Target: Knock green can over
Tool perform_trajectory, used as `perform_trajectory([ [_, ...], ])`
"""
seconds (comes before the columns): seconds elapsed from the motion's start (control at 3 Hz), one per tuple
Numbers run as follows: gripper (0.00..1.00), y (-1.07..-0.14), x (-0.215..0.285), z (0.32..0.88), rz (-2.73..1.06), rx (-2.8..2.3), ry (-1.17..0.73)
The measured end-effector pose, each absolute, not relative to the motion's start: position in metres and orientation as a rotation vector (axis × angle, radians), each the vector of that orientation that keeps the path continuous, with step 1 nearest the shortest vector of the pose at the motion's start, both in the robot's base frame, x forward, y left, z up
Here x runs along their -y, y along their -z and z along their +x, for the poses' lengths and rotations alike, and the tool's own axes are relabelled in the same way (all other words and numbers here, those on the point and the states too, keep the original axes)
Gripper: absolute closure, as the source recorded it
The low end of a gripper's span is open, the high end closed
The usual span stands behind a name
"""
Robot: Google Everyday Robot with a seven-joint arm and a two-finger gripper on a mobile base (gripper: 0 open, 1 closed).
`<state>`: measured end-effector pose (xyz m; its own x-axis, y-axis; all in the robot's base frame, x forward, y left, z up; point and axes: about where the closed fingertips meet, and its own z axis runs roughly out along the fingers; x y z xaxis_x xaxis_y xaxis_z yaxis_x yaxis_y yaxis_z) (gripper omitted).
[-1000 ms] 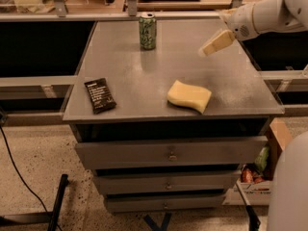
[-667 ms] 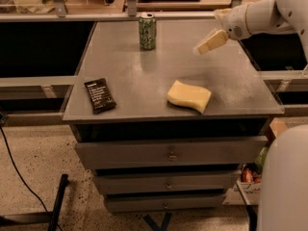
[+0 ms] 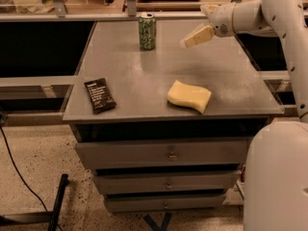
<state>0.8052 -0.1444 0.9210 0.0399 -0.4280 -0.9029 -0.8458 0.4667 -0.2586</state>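
Note:
The green can (image 3: 147, 31) stands upright near the far edge of the grey table (image 3: 144, 85), light green with whitish print and a silver top. My gripper (image 3: 188, 42) hangs above the table to the right of the can, about a can's width or two away, at roughly the can's height. Its cream-coloured fingers (image 3: 198, 36) point left and down toward the can. The white arm (image 3: 260, 13) reaches in from the right. Nothing is held.
A yellow sponge (image 3: 189, 96) lies on the table's near right part. A black snack bar wrapper (image 3: 99, 95) lies near the front left edge. Drawers (image 3: 168, 153) sit under the tabletop. A rail (image 3: 96, 16) runs behind the table. Part of my white arm (image 3: 276, 177) is at lower right.
My gripper has moved left, closer to the green can. The can, sponge and wrapper have not moved.

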Motion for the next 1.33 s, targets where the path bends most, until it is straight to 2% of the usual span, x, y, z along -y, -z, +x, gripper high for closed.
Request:
perform_trajectory([
  [1.0, 0.00, -0.911, 0.085, 0.827, -1.091, -1.630, -0.605],
  [1.33, 0.00, -0.910, 0.084, 0.827, -1.086, -1.638, -0.611],
])
